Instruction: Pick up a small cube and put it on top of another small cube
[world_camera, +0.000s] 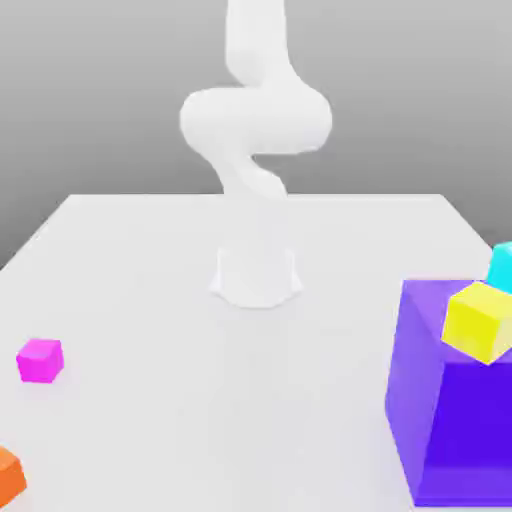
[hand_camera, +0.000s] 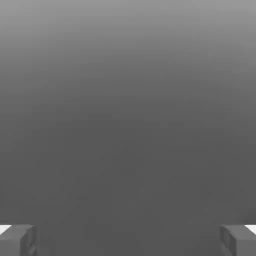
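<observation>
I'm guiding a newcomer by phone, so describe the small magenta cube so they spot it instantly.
Find the white table with the big purple block at the exterior view's right. Over at that view's left sits a small magenta cube. Its neighbour, nearer the camera, is orange; only this one is bright pink.

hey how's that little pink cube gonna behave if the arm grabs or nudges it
The pink cube looks rigid, with flat faces and crisp edges, so it probably won't squash. Sitting low and squat on the table, it would likely slide rather than roll.

purple block (world_camera: 470, 420) — exterior view's right | yellow cube (world_camera: 480, 322), cyan cube (world_camera: 502, 268) — by its top | orange cube (world_camera: 9, 478)
</observation>
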